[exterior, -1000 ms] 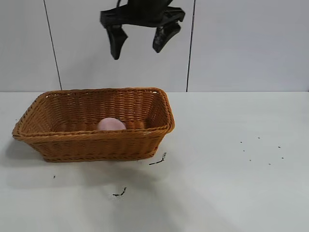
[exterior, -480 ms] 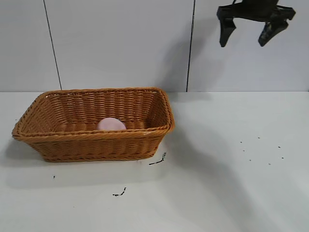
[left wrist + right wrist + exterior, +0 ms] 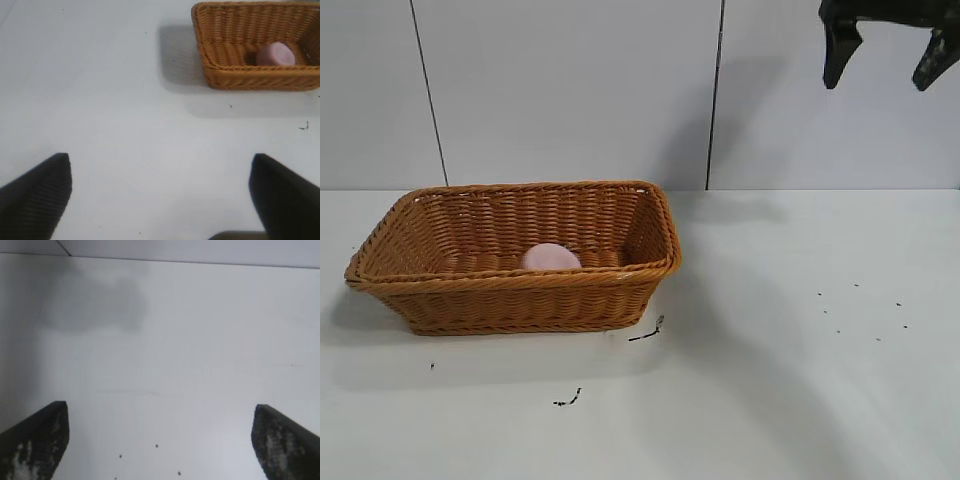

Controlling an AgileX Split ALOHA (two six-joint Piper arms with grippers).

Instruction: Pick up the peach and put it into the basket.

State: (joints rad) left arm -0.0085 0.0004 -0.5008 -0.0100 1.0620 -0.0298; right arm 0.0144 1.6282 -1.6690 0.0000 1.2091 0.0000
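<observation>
Exterior view, from the front of the table [image 3: 800,400]. The peach [image 3: 550,257] lies inside the basket [image 3: 520,295], on its floor, toward the near wall and a little right of the basket's middle; only its upper curve shows above the braided rim. In the left wrist view the peach [image 3: 275,54] sits against the basket's [image 3: 220,65] near long wall, a flat facet turned upward.

Handling, as a judgement: the peach looks light, matte and not slippery, a rounded lump with a flattened side; a grasp across its widest rounded flanks would seat best, with light pressure in case the body is soft. By the look of things the placing is done, so no grasp appears to be needed.

Container: the basket is a stiff woven piece with flared sides, standing at 9 o'clock of the table's centre. It holds the peach and nothing else that can be seen.

Right gripper [image 3: 887,55]: high at 1 o'clock, well apart from the basket, fingers spread wide and carrying nothing; its wrist view shows only bare tabletop with a few dark specks [image 3: 156,445].

Left gripper [image 3: 160,200]: out of the exterior view; its fingers stand wide apart over bare table, empty, with the basket well away from it.

Dark scraps [image 3: 647,332] lie on the table just beside the basket's near right corner.
</observation>
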